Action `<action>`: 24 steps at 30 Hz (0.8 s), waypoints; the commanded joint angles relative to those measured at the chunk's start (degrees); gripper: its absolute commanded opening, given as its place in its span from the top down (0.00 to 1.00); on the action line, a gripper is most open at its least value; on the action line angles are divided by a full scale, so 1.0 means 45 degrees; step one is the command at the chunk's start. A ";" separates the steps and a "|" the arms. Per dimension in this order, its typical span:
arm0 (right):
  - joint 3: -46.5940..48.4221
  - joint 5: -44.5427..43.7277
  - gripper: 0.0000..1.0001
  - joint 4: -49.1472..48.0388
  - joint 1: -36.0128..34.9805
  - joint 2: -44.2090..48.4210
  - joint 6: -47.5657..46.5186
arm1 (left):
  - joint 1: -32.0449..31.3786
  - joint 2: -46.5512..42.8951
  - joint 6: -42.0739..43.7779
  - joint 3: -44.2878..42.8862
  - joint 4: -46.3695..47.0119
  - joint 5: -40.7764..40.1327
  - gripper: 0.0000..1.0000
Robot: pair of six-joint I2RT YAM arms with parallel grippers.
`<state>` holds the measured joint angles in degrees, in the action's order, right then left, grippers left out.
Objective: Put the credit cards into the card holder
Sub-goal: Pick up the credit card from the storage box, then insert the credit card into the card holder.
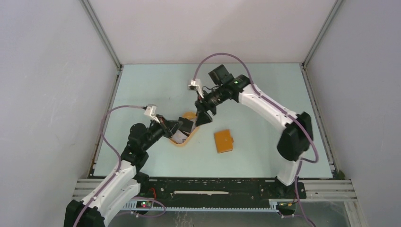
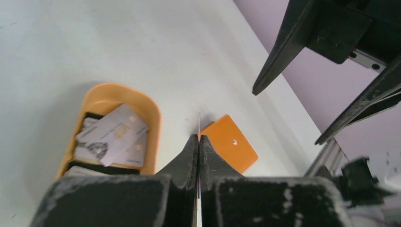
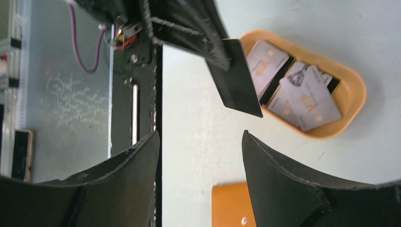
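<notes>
My left gripper [image 2: 198, 137] is shut on one credit card [image 2: 199, 124], seen edge-on as a thin line in the left wrist view. The same card [image 3: 239, 80] shows as a dark tilted rectangle in the right wrist view, lifted over the near end of the tray. More pale credit cards [image 2: 113, 135] [image 3: 305, 97] lie in the oval orange tray [image 1: 182, 142]. The card holder [image 1: 223, 141] [image 2: 234, 144] [image 3: 229, 205], a flat orange wallet, lies closed on the table to the tray's right. My right gripper [image 3: 201, 135] [image 1: 204, 118] hangs open just beyond the held card, with nothing in it.
The orange tray rim [image 2: 153, 118] [image 3: 354, 94] sits left of the wallet. The black base rail [image 3: 158, 94] runs along the table's near edge. Grey enclosure walls [image 1: 52, 94] stand on both sides, and both arms crowd the middle over the tray.
</notes>
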<state>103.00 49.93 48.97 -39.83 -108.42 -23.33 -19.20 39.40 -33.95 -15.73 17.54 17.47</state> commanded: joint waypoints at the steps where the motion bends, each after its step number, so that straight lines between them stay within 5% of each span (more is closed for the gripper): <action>1: -0.2222 -0.0177 0.27 0.0529 -0.0033 0.2778 -0.1962 | -0.0871 0.0271 0.1660 0.0054 0.1404 0.2673 1.00; 8: -0.6015 -0.0593 0.20 0.0366 0.0423 0.5742 -0.3150 | -0.3972 0.1759 0.4128 -0.0345 0.2922 0.2827 1.00; 24: -0.6815 0.0692 0.25 0.0450 0.0515 0.4937 -0.3519 | -0.5435 0.4076 0.4058 -0.0651 0.6218 0.3358 1.00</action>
<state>72.01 50.72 51.86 -37.19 -86.02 -38.72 -42.94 56.84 -15.57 -15.81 39.13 31.79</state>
